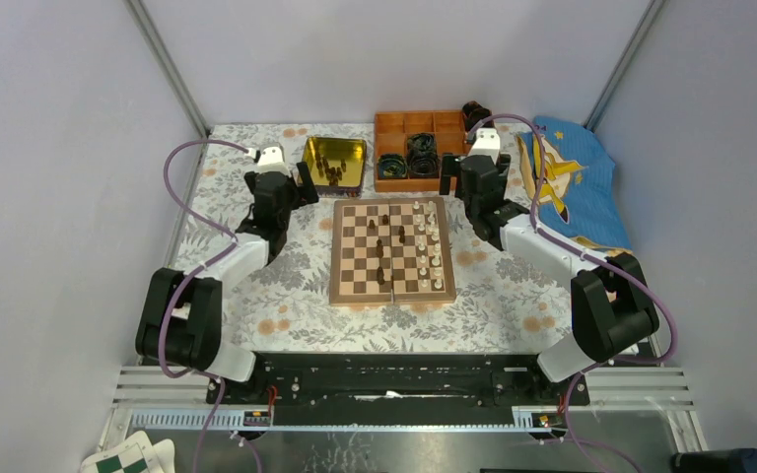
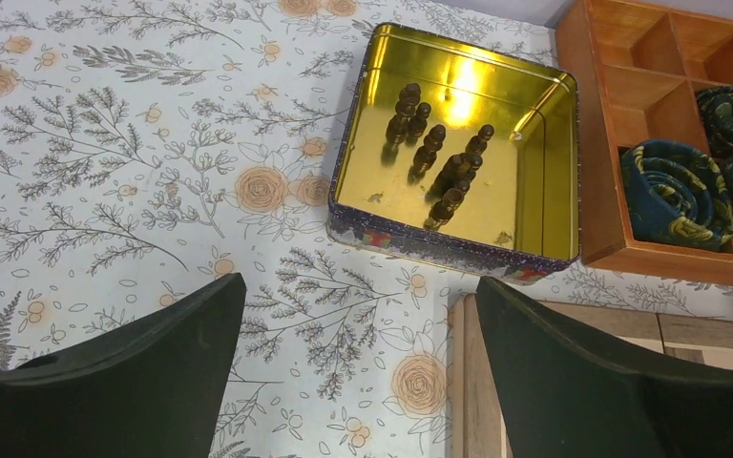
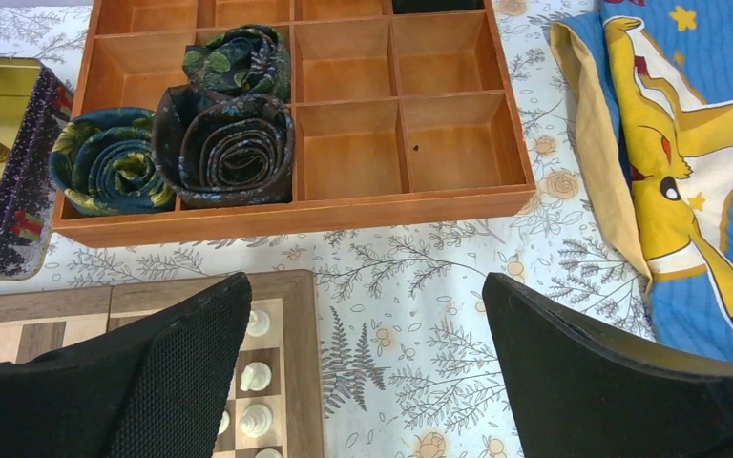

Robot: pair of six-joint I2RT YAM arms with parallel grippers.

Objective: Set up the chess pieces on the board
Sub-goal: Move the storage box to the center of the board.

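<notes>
Wooden and square, the board (image 1: 392, 250) is laid flat, so no long axis can be given to it; its centre seam runs straight away from the arm bases. Pale chess pieces (image 1: 432, 246) are stood upright in two files along the board's right side. A few dark chess pieces (image 1: 384, 258) are stood about the seam. Further dark chess pieces (image 2: 439, 162) are bunched in the gold tray (image 2: 439, 250), just beyond the board's far left corner. Most of these seem upright, though this is blurred by reflections.

The left gripper (image 2: 358, 286) is held above the floral cloth (image 2: 153, 191) off the board's far left corner. Its jaws are spread wide and nothing is gripped. The tray's pieces lie ahead of the jaws, well apart from them.

The right gripper (image 3: 367, 281) is held over the board's far right corner, its jaws likewise wide apart and empty. Several of the pale chess pieces (image 3: 256, 377) are seen just beside one finger (image 3: 153, 382) and below it.

Beyond the board's far edge the orange box (image 3: 344, 215) is set, with coiled rolls (image 3: 224, 143) in its compartments.
</notes>
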